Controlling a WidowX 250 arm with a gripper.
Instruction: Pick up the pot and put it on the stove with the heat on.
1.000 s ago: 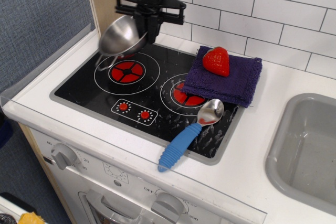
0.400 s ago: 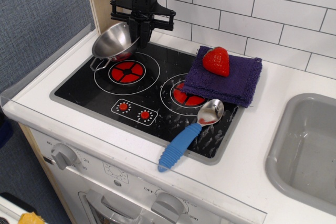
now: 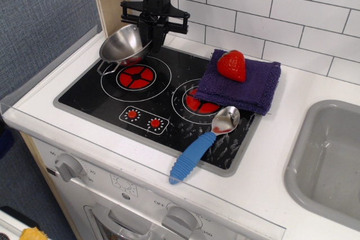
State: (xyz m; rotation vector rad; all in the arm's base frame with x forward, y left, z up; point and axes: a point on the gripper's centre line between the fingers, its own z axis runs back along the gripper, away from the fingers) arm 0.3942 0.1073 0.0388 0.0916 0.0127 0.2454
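Observation:
The shiny steel pot (image 3: 121,44) hangs tilted just above the back left edge of the left burner (image 3: 135,76) of the black stove (image 3: 90,91). My black gripper (image 3: 151,37) comes down from above and is shut on the pot's right rim. One wire handle (image 3: 104,69) dangles at the pot's lower left. The right burner (image 3: 198,104) is partly covered by a purple cloth (image 3: 242,85).
A red strawberry (image 3: 232,66) lies on the purple cloth. A blue-handled metal spoon (image 3: 205,140) lies across the stove's front right rim. A grey sink basin (image 3: 329,161) is at the right. A tiled wall stands behind and a wooden panel at the left.
The gripper has moved left and down with the pot, from higher over the stove's back to just above the left burner's back edge. In the last half second it barely moved.

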